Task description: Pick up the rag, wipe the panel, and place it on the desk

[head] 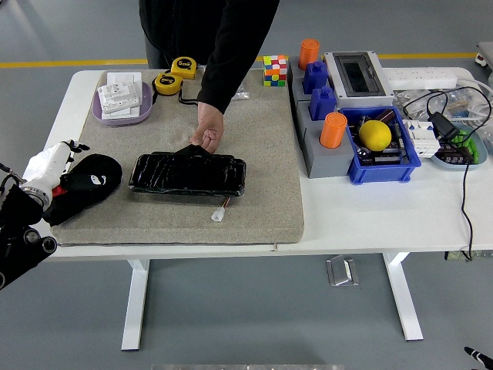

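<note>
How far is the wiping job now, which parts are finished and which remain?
The black rag lies on the mat left of the panel, so placing looks done or lifting not begun. The left hand sits beside it. A person's hand steadies the panel. Wiping cannot be confirmed.
</note>
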